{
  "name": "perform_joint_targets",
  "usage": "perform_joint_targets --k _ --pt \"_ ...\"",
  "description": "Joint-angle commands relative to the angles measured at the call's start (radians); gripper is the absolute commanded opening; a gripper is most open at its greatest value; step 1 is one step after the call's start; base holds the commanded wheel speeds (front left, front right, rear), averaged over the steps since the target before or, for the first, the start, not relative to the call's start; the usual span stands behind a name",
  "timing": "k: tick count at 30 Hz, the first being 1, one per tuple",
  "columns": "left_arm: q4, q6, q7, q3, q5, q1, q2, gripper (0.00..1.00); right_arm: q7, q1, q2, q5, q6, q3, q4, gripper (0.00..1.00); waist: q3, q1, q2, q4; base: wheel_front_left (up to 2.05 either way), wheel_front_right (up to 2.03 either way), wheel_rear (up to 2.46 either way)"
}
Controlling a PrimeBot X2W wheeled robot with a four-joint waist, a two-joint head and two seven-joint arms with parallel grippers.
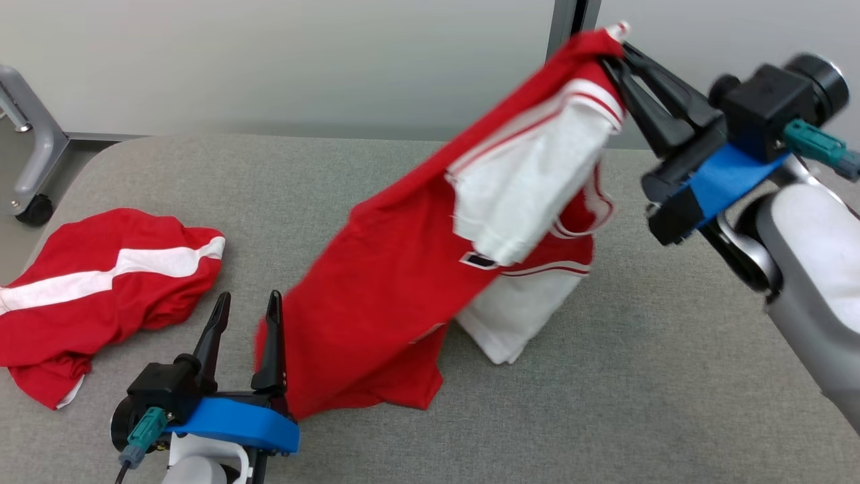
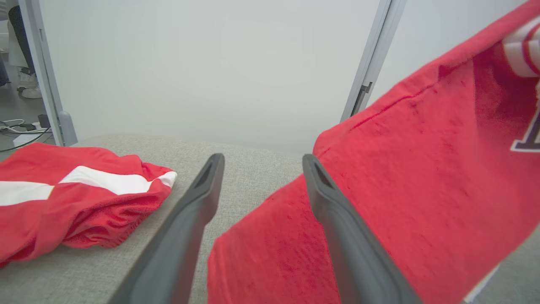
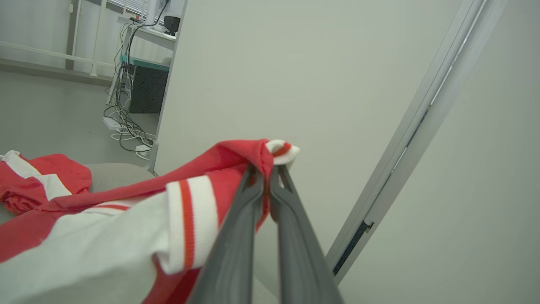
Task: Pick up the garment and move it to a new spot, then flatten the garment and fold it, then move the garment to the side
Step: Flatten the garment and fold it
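High over the bench [image 1: 605, 403], the right end effector [image 1: 615, 57] pinches the shirt [image 1: 390, 289] by a striped edge, hem resting on the bench; the left end effector [image 1: 248, 297], spread, sits beside the hem, perhaps touching.

This looks like a lab or test room in an office building. Beyond the right gripper [image 3: 266, 171] stands a bare, pale partition wall [image 3: 295, 63] with an aluminium post [image 3: 422, 126]. Far off to that gripper's left, loose cables [image 3: 126, 126] trail over a grey floor [image 3: 50, 109] below a desk [image 3: 147, 36] with a dark box [image 3: 145, 88] under it. The table [image 1: 605, 403] is covered in grey fabric. Well left of the left gripper [image 1: 248, 296], a metal frame [image 1: 37, 144] stands on a caster [image 1: 33, 210].
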Motion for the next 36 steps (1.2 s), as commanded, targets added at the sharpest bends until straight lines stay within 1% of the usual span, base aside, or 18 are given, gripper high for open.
perform_joint_targets --k 1,4,6,8,13,14,15,19,24,30,33,36 --pt "-0.006 -0.005 -0.003 0.006 0.008 -0.007 -0.002 1.00 0.000 0.058 -0.038 0.011 0.000 -0.020 0.020 0.00 0.007 -0.0001 0.0000 -0.001 0.00 0.00 0.00" --pt "-0.010 -0.005 -0.003 0.011 0.010 -0.014 0.001 1.00 -0.014 0.146 -0.074 0.022 0.000 -0.050 0.072 0.00 0.023 -0.0001 0.0000 -0.009 0.00 0.00 0.00" --pt "-0.013 -0.005 -0.003 0.014 0.012 -0.018 0.002 1.00 -0.022 0.184 -0.079 0.027 0.000 -0.072 0.115 0.00 0.033 -0.0001 0.0000 -0.014 0.00 0.00 0.00" --pt "-0.017 -0.006 -0.003 0.017 0.016 -0.025 0.004 1.00 -0.037 0.200 -0.071 0.038 0.000 -0.093 0.163 0.00 0.046 -0.0001 0.0000 -0.018 0.00 0.00 0.00" --pt "-0.020 -0.008 -0.003 0.013 0.020 -0.044 0.006 1.00 -0.057 0.198 -0.027 0.055 0.000 -0.154 0.314 0.00 0.071 -0.0001 0.0000 -0.022 0.00 0.00 0.00" --pt "-0.020 -0.008 -0.003 0.013 0.021 -0.048 0.007 1.00 -0.062 0.191 -0.011 0.065 0.000 -0.169 0.342 0.25 0.076 -0.0001 0.0000 -0.022 0.00 0.00 0.00" --pt "-0.019 -0.009 -0.003 0.011 0.022 -0.054 0.007 1.00 -0.063 0.186 -0.002 0.072 0.000 -0.179 0.373 1.00 0.078 -0.0001 0.0000 -0.022 0.00 0.00 0.00" --pt "-0.008 -0.010 -0.003 0.001 0.025 -0.057 0.005 1.00 -0.036 0.192 0.022 0.072 0.000 -0.184 0.485 1.00 0.072 -0.0001 0.0000 -0.021 0.00 0.00 0.00" --pt "-0.008 -0.010 -0.003 0.013 0.020 -0.034 0.009 1.00 -0.037 0.228 0.039 0.081 0.000 -0.182 0.523 1.00 0.046 -0.0001 0.0000 -0.038 0.00 0.00 0.00" --pt "-0.017 -0.011 -0.003 0.032 0.017 -0.008 0.009 1.00 -0.029 0.335 0.066 0.099 0.000 -0.195 0.455 1.00 0.017 -0.0001 0.0000 -0.063 0.00 0.00 0.00" --pt "-0.025 -0.007 -0.003 0.039 0.023 0.006 0.004 1.00 -0.006 0.420 0.098 0.094 0.000 -0.227 0.400 1.00 0.013 -0.0001 0.0000 -0.072 0.00 0.00 0.00" --pt "-0.032 -0.007 -0.003 0.044 0.025 0.007 0.003 1.00 0.023 0.491 0.136 0.060 0.000 -0.267 0.332 1.00 0.018 -0.0001 0.0000 -0.078 0.00 0.00 0.00"
